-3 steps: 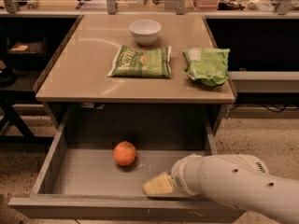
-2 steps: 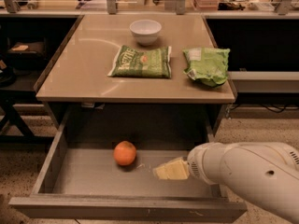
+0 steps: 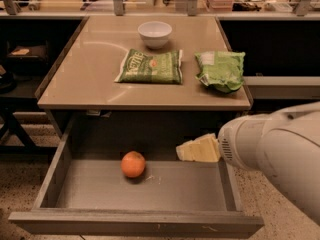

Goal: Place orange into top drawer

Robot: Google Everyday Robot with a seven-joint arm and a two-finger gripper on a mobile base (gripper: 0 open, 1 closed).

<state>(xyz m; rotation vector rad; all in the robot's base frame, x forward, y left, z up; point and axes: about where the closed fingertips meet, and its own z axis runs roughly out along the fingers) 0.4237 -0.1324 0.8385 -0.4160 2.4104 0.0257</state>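
The top drawer stands pulled right out beneath the bench, and the orange lies on its flat grey floor, left of the middle and towards the back, touching neither side wall. The gripper, pale yellow at the end of a fat white arm that reaches in from the right, hangs over the right rear part of the drawer. It is higher than the orange and well clear of it, with nothing in its grasp that I can see. Whether the jaws are wide or narrow I cannot tell from here. Up on the bench a white bowl sits near the far edge. In front of it lies a flat green snack bag with white lettering that I cannot read for certain. To its right is a crumpled green bag with a pale patch on top, and no words legible there either.
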